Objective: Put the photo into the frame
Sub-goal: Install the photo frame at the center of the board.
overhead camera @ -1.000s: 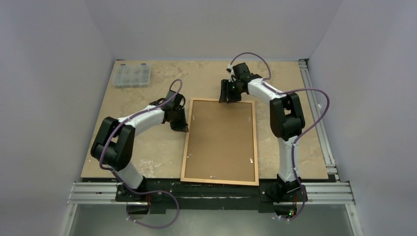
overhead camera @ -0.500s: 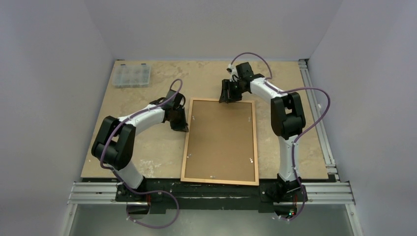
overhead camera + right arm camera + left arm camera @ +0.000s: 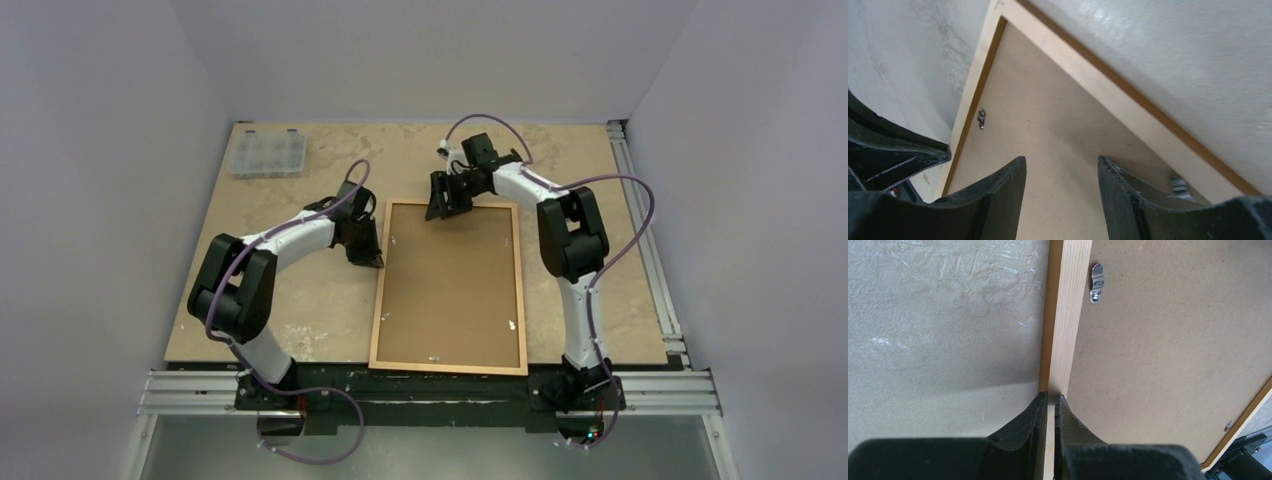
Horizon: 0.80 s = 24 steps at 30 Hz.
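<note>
The frame [image 3: 521, 290] lies face down on the table, its near edge overhanging the table's front. A brown hardboard backing panel [image 3: 450, 285] fills it, with small metal clips [image 3: 1096, 282] at the rim. The photo is hidden. My left gripper [image 3: 372, 262] is shut on the frame's left rail [image 3: 1070, 315], both fingertips on top of it, as the left wrist view [image 3: 1051, 399] shows. My right gripper [image 3: 440, 212] hovers open and empty over the far left part of the panel [image 3: 1048, 130], just inside the frame's far rail [image 3: 1088, 70].
A clear plastic organiser box [image 3: 267, 153] sits at the table's far left corner. Metal rails run along the right edge [image 3: 645, 250] and the near edge [image 3: 430, 392]. White walls close in on three sides.
My right gripper has moved left along the frame's far edge, toward its far left corner. The left gripper and the frame have not moved.
</note>
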Available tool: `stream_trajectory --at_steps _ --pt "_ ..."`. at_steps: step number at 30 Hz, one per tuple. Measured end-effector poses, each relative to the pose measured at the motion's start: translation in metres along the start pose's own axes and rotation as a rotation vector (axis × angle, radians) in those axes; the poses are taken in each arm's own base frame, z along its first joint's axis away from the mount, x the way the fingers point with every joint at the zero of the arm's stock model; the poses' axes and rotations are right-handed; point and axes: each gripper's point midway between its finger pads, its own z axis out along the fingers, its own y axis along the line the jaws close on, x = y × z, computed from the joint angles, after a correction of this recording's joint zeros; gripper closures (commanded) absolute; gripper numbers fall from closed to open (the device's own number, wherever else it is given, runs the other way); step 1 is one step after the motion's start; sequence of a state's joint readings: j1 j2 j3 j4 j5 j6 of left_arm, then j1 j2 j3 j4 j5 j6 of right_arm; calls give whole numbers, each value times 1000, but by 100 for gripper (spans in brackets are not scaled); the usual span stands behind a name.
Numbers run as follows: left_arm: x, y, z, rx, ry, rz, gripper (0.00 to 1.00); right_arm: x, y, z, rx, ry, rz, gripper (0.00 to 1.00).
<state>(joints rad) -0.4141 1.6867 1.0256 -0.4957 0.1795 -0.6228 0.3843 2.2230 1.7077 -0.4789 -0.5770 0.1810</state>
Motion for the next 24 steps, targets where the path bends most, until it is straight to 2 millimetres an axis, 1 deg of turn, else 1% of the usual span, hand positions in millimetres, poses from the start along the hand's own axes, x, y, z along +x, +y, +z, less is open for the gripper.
stream_trajectory --at_steps 1,5,8,10,12,14,17,18,19,21,22,24 --pt "0 0 0 0 0 0 95 3 6 3 -8 10 -15 45" --pt "0 0 0 0 0 0 93 9 21 8 -38 33 -42 36" --pt "0 -1 -1 1 -3 1 89 12 26 3 -48 29 -39 29" --pt "0 -1 -1 3 -5 1 84 15 31 -5 -53 28 -25 23" --pt "-1 -1 -1 6 -11 2 78 16 40 -18 -56 11 -17 18" --pt "1 0 -1 7 -17 4 70 11 51 -36 -60 -27 -21 14" --pt "8 2 -4 9 -12 7 59 3 69 -72 -63 -125 -36 10" --pt "11 3 -6 11 -11 8 54 3 74 -84 -67 -157 -35 9" --pt "14 4 -9 15 -10 9 52 2 76 -95 -70 -188 -28 8" --pt "19 3 -16 31 -15 13 47 5 71 -119 -69 -249 7 5" --pt "22 2 -21 46 -22 14 46 7 64 -130 -62 -277 37 4" --pt "27 0 -29 74 -31 17 44 16 42 -151 -38 -321 113 2"
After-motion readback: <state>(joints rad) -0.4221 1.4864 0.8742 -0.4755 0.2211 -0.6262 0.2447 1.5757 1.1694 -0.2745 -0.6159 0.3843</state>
